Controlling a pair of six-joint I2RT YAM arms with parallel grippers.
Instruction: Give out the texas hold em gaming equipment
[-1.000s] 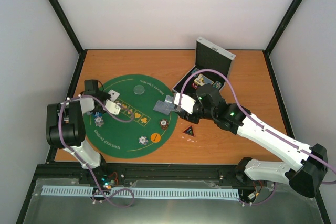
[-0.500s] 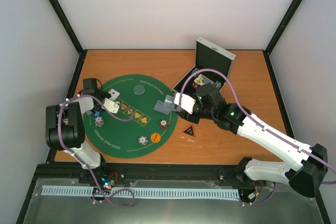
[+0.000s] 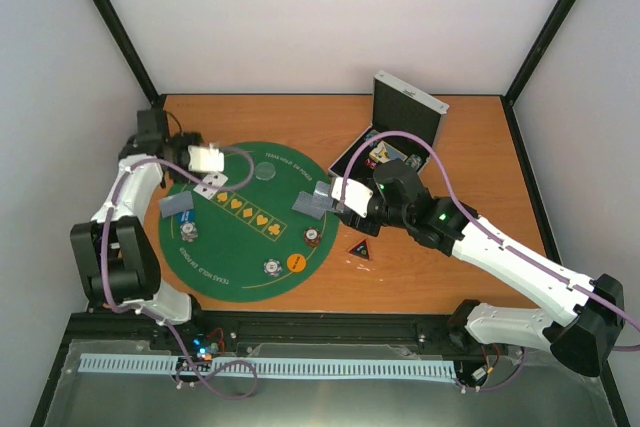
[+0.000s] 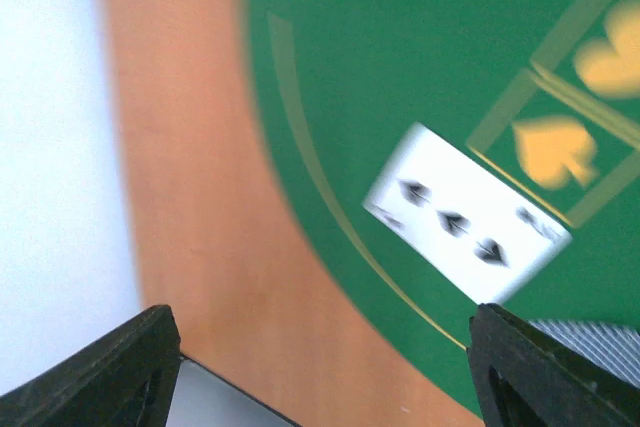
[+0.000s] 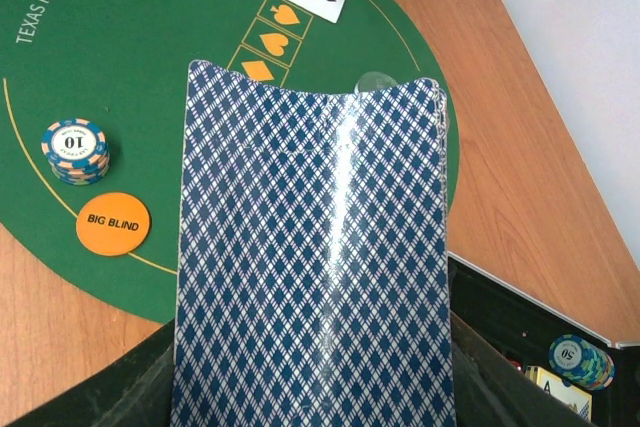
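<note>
Left fingers [image 4: 110,372] just went from clenched to released and lifted up over the mat's far-left edge. Spade card [image 4: 465,227] now lies face-up on the mat [image 4: 380,77], with a face-down card [image 4: 590,342] just beside it. One more card dealt, I'd judge. Right fingers [image 5: 140,397] unchanged, grasping the deck [image 5: 310,237] over the mat's right edge. Open case [image 5: 500,312], far right: holds chip stack [image 5: 580,359] and more cards.

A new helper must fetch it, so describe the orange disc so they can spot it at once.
Find the big round green felt mat. On its near edge, right of centre, next to a striped chip stack, lies the orange disc. It alone is flat, plain orange, and printed BIG BLIND.
</note>
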